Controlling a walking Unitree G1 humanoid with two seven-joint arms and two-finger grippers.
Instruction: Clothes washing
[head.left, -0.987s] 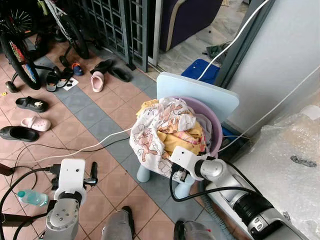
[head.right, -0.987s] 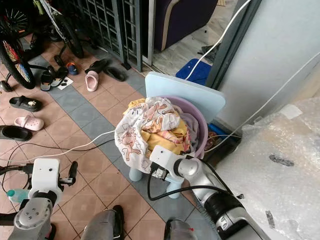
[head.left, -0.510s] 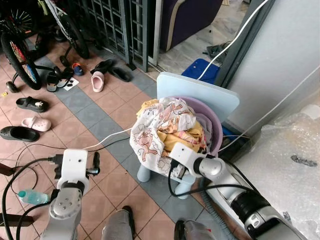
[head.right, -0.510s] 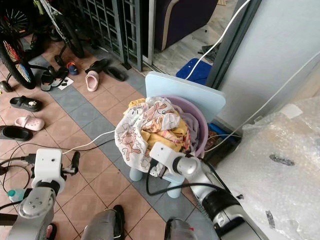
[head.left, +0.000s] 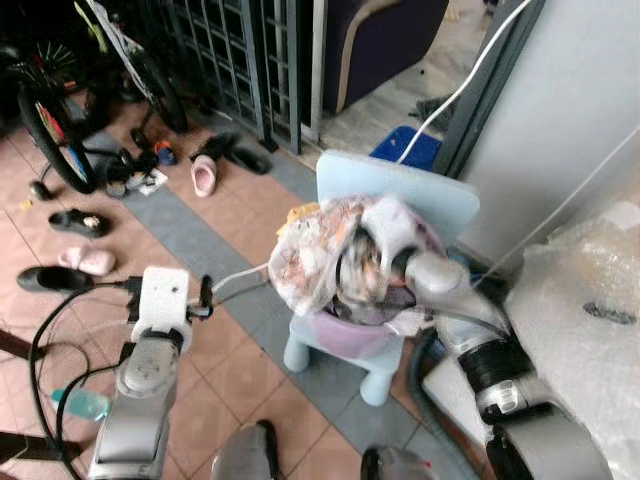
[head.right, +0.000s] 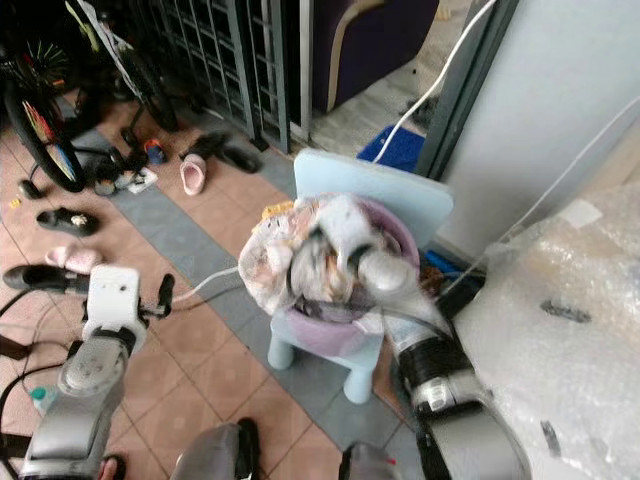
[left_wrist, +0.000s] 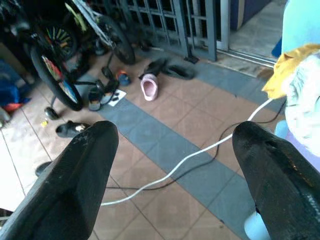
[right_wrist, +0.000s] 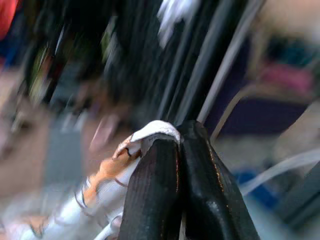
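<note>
A bicycle (head.left: 55, 130) is leaning at ten o'clock, with shoes (head.left: 205, 170) scattered over the tiles below a barred gate (head.left: 235, 55). At eight o'clock the left gripper (head.left: 203, 297) is hanging over bare floor, its fingers (left_wrist: 75, 180) spread wide and holding nothing; a white cable (left_wrist: 200, 155) is running across the tiles beneath it toward the chair.

At the centre, a pale blue chair (head.left: 400, 195) is carrying a purple basin (head.left: 350, 335) heaped with clothes (head.left: 315, 255), a printed white cloth lying over yellow ones. The right arm from five o'clock is lifting the printed cloth up out of that heap, and the right gripper (right_wrist: 175, 150) is pinching a fold of the printed cloth (right_wrist: 120, 165), its two fingers pressed together on the fabric. The head views are blurred just there, so how much of the garment is coming up cannot be told.

At three o'clock a sheet of bubble wrap (head.left: 580, 330) is covering a large object beside the grey wall, and a blue mat (head.left: 405, 145) is lying at one o'clock behind the chair.

By the look of it the wash is only beginning: one piece is being gripped, the heap is sitting full in the basin, and nothing is lying sorted or hung anywhere. Lifting out the rest, and the washing itself, appear to be left to do.
</note>
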